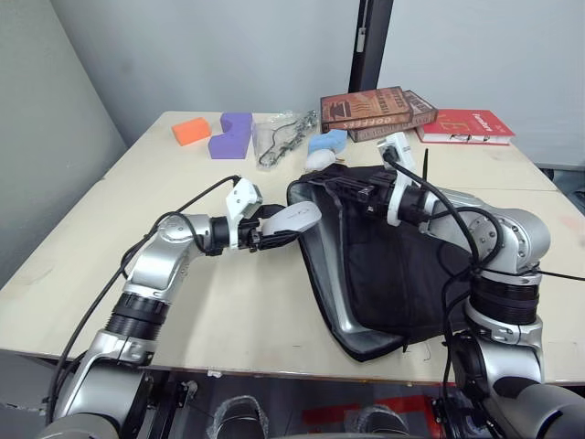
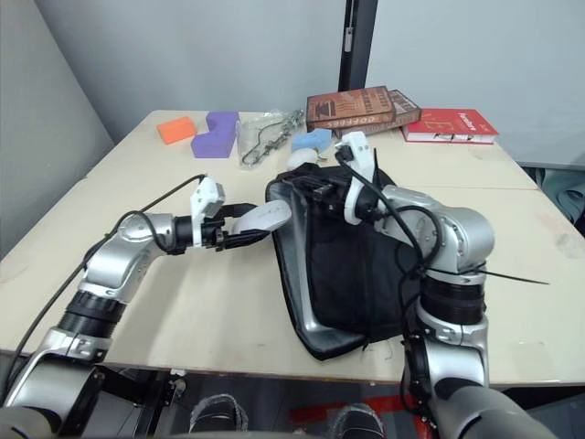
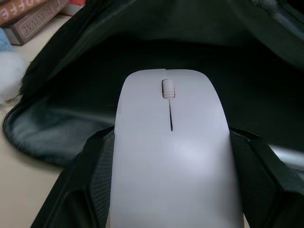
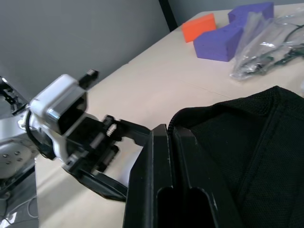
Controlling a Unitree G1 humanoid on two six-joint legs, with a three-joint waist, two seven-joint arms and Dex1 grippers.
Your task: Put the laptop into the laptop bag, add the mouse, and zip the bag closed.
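Observation:
The black laptop bag lies on the table with its mouth facing my left arm. My right gripper is shut on the bag's upper flap and holds it lifted, as the right wrist view shows at the flap's edge. The laptop shows as a silver-grey edge inside the bag. My left gripper is shut on the white mouse and holds it just in front of the open mouth. In the left wrist view the mouse points into the dark opening, between the black fingers.
Behind the bag lie a white plush toy, a blue object, a clear plastic bag with a cable, a purple block and an orange block. Stacked books and a red book are at the far right.

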